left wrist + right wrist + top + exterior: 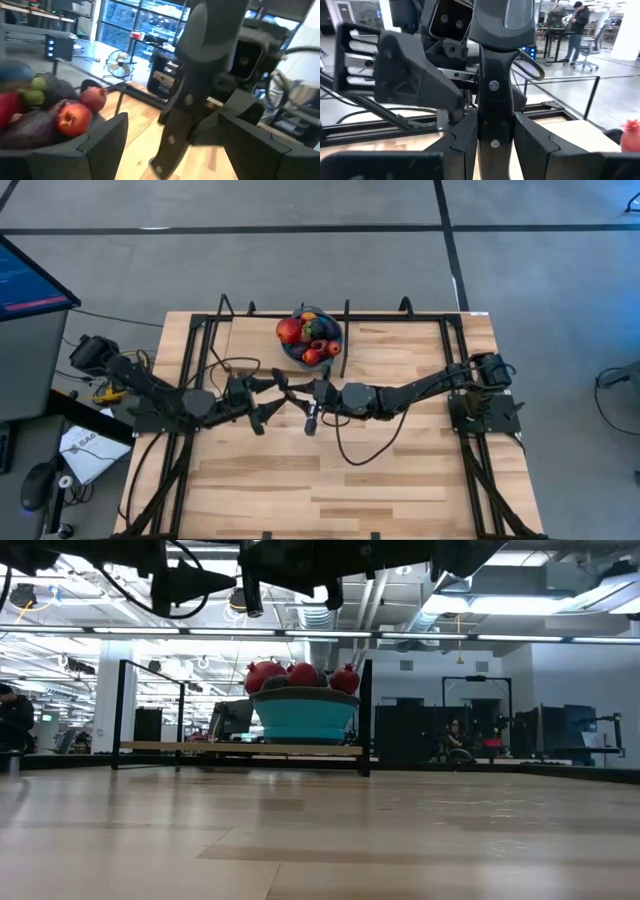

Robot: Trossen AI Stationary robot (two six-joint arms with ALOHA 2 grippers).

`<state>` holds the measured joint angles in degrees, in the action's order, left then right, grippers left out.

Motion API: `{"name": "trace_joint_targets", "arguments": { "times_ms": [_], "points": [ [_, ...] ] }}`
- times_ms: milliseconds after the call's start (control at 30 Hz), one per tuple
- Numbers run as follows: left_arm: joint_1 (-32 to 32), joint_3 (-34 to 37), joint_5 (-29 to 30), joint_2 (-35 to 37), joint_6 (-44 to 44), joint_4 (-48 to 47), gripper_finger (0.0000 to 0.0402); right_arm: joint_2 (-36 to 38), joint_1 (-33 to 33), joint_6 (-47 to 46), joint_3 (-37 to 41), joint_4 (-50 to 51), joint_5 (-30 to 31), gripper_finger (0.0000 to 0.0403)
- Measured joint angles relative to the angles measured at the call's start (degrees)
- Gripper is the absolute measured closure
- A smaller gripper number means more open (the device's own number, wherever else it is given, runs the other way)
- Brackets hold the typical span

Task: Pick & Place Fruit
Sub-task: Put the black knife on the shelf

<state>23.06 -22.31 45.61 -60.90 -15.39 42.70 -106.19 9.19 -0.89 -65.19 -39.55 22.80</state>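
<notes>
The fruit [308, 332] lies heaped in a blue bowl [303, 718] at the table's far middle: red, dark purple and greenish pieces [72, 117]. My right gripper [320, 394] reaches in from the right, above mid-table, shut on a black-handled knife [493, 100]. My left gripper [276, 398] faces it from the left. It is open, with its fingers [105, 145] on either side of the knife's handle [172, 137]; I cannot tell whether they touch it. My right gripper pinches the knife's black riveted handle [493, 125] between its two fingers [532, 142]. The fingers come in level from the table's right and lie across the handle. The knife is lifted clear of the table, its handle end [311, 423] toward the near side.
A black metal frame [345, 315] runs along the table's far edge and sides, right behind the bowl. Bare wood [330, 490] fills the near half of the table. A monitor [25, 285] stands off the table's left. People sit and stand in the room beyond [577, 22].
</notes>
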Motion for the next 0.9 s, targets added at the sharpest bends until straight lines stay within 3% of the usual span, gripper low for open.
{"name": "trace_joint_targets", "arguments": {
  "times_ms": [233, 400, 600, 900],
  "points": [
    [-3.2, 0.0, -4.9, -0.2, 0.1, 2.6, 0.0103, 0.0, 0.0, 0.0, 0.0, -0.1, 1.3, 0.0300],
    [-4.3, -0.1, -8.1, -4.7, 0.4, 9.8, 0.0116, 0.0, 0.0, 0.5, -1.1, -0.1, 1.3, 0.0300],
    [-4.2, -0.2, -8.2, -8.5, 4.5, 17.8, 0.0155, 0.1, 0.1, 3.7, -2.1, 0.0, 1.4, 0.0300],
    [-4.2, -0.2, -8.0, -8.5, 5.9, 19.4, 0.0231, 0.1, 0.2, 3.0, -2.2, 0.8, 1.3, 0.0300]
  ]
}}
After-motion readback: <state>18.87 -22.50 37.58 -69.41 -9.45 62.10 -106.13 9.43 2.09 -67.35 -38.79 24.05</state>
